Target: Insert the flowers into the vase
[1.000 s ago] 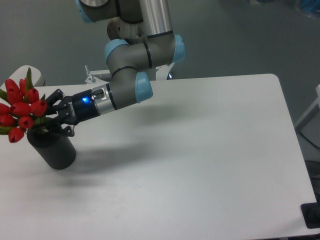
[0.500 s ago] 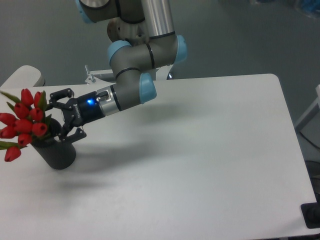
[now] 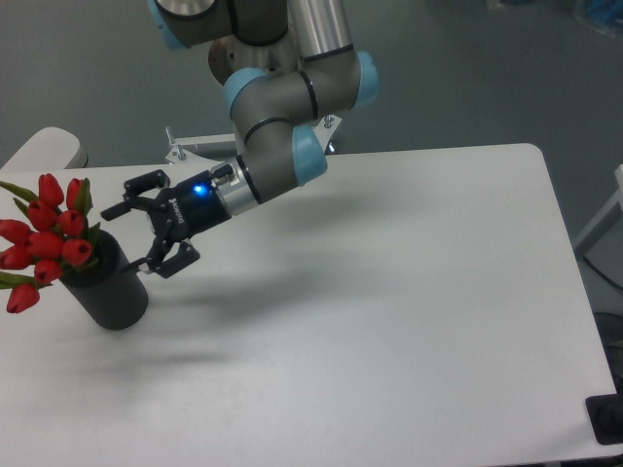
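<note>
The flowers (image 3: 46,238), a bunch of red tulip buds with green leaves, stand in the black cylindrical vase (image 3: 109,291) at the table's left edge, leaning out to the left. My gripper (image 3: 144,226) hangs just right of the vase's top, open, its black fingers spread with nothing between them. It touches neither the bunch nor the vase.
The white table (image 3: 389,292) stretches to the right and front of the vase. A small metal bracket (image 3: 177,150) sits at the table's back edge behind the arm. A pale rounded object (image 3: 44,148) shows at the far left.
The gripper has let go of the flowers, opened, and drawn back to the right. The bunch has settled lower in the vase and leans left.
</note>
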`<control>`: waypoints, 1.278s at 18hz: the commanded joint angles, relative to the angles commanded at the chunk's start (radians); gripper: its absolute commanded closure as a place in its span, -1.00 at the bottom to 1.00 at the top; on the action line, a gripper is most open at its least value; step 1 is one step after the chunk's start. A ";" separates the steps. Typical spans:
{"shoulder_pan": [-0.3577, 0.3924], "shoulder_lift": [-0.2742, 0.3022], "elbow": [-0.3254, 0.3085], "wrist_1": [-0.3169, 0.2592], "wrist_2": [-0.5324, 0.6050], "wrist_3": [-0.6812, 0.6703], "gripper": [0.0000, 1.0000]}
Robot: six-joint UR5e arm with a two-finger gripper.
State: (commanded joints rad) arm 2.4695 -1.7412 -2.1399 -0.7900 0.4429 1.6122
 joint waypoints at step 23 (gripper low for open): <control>0.229 -0.044 0.455 -0.060 0.736 0.017 -1.00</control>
State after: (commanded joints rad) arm 2.6983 -1.7855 -1.6845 -0.8497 1.1793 1.6290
